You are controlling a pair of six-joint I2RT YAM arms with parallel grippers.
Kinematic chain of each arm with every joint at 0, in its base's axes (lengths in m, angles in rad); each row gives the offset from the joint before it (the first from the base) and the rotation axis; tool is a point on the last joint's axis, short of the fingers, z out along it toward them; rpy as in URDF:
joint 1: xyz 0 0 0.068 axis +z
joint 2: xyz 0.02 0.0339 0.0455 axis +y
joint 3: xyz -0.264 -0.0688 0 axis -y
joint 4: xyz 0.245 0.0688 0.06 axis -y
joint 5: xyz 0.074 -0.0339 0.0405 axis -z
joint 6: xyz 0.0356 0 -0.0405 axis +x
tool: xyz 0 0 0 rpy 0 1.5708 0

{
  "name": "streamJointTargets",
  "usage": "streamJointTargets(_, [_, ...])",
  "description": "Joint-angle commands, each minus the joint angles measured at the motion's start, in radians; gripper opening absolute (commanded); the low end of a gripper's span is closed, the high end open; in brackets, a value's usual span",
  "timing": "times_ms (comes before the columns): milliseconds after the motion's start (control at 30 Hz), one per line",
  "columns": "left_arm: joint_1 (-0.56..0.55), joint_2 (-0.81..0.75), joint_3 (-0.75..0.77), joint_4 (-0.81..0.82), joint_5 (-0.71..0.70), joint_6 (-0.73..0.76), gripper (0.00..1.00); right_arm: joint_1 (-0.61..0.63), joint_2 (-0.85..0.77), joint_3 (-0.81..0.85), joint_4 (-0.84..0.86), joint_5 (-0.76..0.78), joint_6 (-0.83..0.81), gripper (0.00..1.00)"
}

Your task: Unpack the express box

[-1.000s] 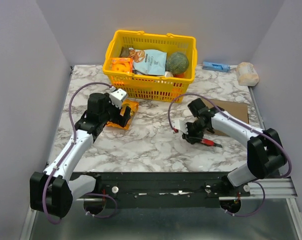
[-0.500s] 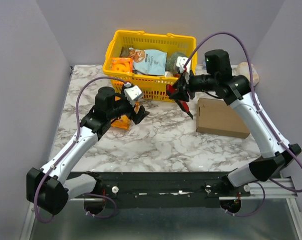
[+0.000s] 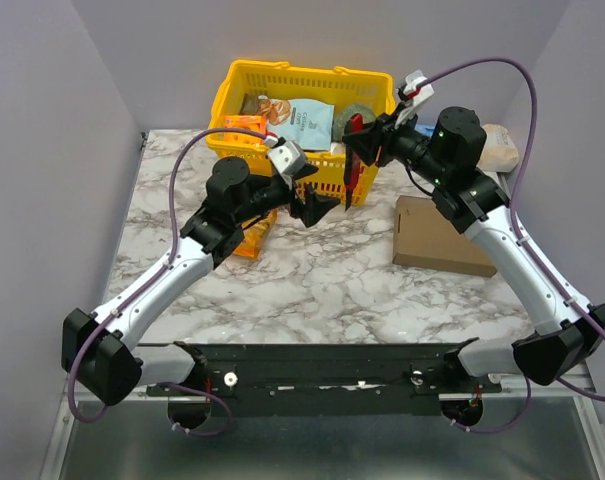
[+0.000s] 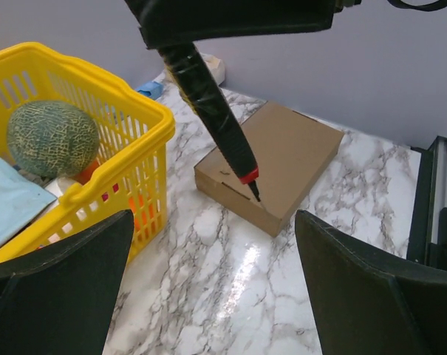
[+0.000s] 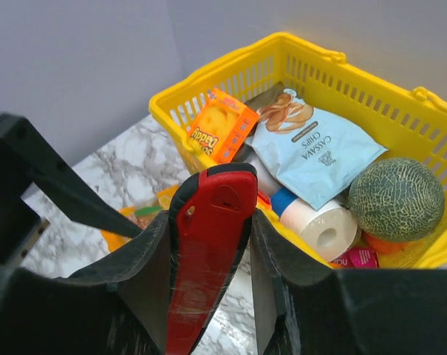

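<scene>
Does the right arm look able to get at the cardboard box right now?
Probably yes. The right gripper, shut on a red cutter, hangs in the air left of the box, whose lid is bare. The open left gripper sits farther left, off that path.

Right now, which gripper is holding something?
The right gripper: it is clamped on a red-and-black cutter. The left gripper is wide open with nothing between its fingers.

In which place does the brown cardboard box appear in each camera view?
Top external: express box right of centre, right of the basket.
Left wrist: express box at centre, partly behind the red tool.
Right wrist: not in it.
Shared landmark: yellow basket.
</scene>
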Motion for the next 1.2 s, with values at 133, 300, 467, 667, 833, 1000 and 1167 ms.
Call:
streamJointTargets(133, [-0.053, 0.089, 0.068, 0.138, -0.118, -0.125, 0.97, 0.02, 0.002, 0.03, 0.116, 0.091, 0.113, 0.01])
streamJointTargets(300, [-0.062, 0.139, 0.113, 0.159, -0.124, -0.15, 0.94, 0.026, -0.002, 0.015, 0.128, 0.1, 0.129, 0.01])
streamJointTargets(467, [-0.068, 0.169, 0.138, 0.153, -0.143, -0.158, 0.73, 0.026, -0.01, 0.0, 0.134, 0.082, 0.152, 0.01])
streamJointTargets(667, [-0.068, 0.185, 0.156, 0.137, -0.12, -0.121, 0.47, 0.027, -0.036, -0.034, 0.131, 0.049, 0.167, 0.01])
streamJointTargets(833, [-0.07, 0.187, 0.154, 0.095, -0.077, -0.035, 0.31, 0.027, -0.06, -0.065, 0.118, -0.01, 0.161, 0.1])
streamJointTargets(1000, [-0.07, 0.153, 0.135, 0.017, -0.086, 0.065, 0.0, 0.026, -0.087, -0.005, -0.049, -0.185, 0.039, 0.74])
streamJointTargets(1167, [-0.068, 0.086, 0.043, -0.041, -0.101, 0.294, 0.0, 0.024, -0.142, 0.096, -0.214, -0.152, -0.052, 1.0])
